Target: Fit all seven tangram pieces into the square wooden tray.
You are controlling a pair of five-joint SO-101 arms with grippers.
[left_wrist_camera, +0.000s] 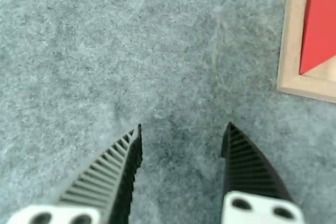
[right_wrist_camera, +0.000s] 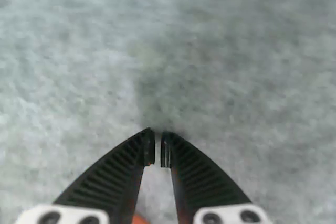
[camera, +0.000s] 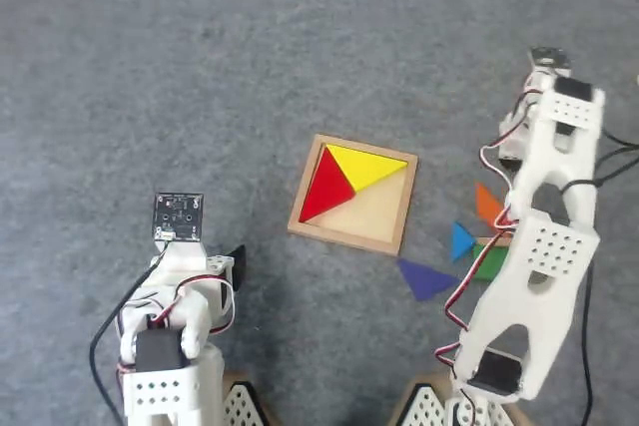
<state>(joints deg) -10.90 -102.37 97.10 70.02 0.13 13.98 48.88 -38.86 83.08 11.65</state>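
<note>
The square wooden tray [camera: 384, 236] lies mid-table and holds a red triangle [camera: 322, 189] and a yellow triangle [camera: 365, 165]. To its right lie an orange triangle [camera: 487, 204], a small blue triangle [camera: 460, 240], a green piece [camera: 489, 262] partly under the right arm [camera: 544, 246], and a purple triangle [camera: 425, 279]. My left gripper [left_wrist_camera: 184, 127] is open over bare carpet left of the tray's corner [left_wrist_camera: 291, 35], where the red triangle [left_wrist_camera: 320, 19] shows. My right gripper [right_wrist_camera: 158, 148] is shut over carpet with nothing between its tips. An orange sliver [right_wrist_camera: 139, 219] shows behind its fingers.
Grey carpet covers the whole table. The right arm stretches over the loose pieces on the tray's right side. The left arm's base [camera: 165, 376] sits at the near left, with open carpet between it and the tray.
</note>
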